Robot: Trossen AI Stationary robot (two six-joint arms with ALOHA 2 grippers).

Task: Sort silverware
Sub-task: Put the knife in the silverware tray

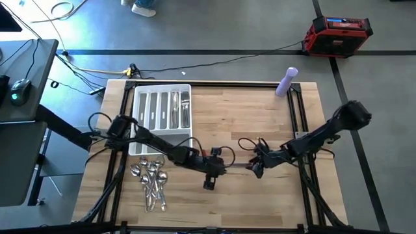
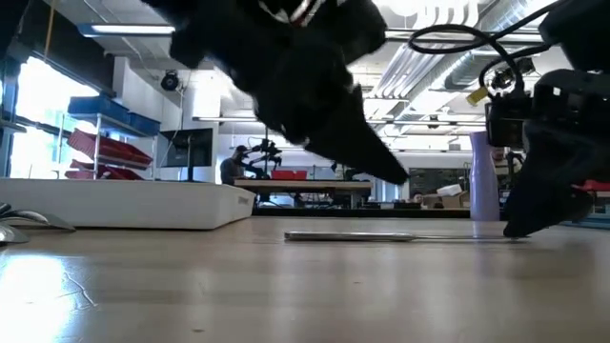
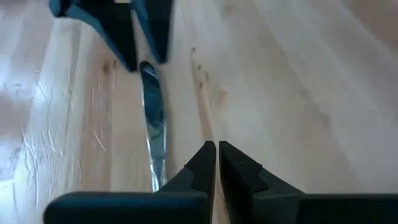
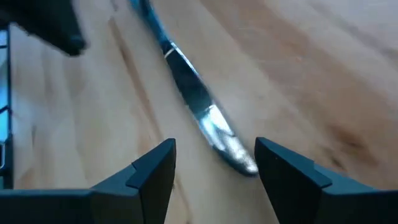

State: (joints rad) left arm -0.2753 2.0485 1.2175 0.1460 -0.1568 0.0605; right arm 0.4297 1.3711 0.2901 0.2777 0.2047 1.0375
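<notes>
Jaws of right gripper (image 4: 214, 165) stand wide w/ nothing held, astride the tip of a knife (image 4: 196, 106) lying flat mid-worktop (image 1: 260, 117), left gripper (image 3: 217, 163) pinched shut & empty at its other end; risk: thin blade skids or slips out as right jaws close.

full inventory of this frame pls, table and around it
knife: one, silver, flat on the table between the two grippers
spoons: a pile, silver, table's near left, below the tray
tray: one, white, compartmented, table's far left, cutlery in its right slots
bottle: one, lavender, table's far right edge
table: one, light wood
toolbox: one, red and black, on the floor beyond the table
left gripper: shut, by one end of the knife
right gripper: open, fingers either side of the knife's other end
</notes>
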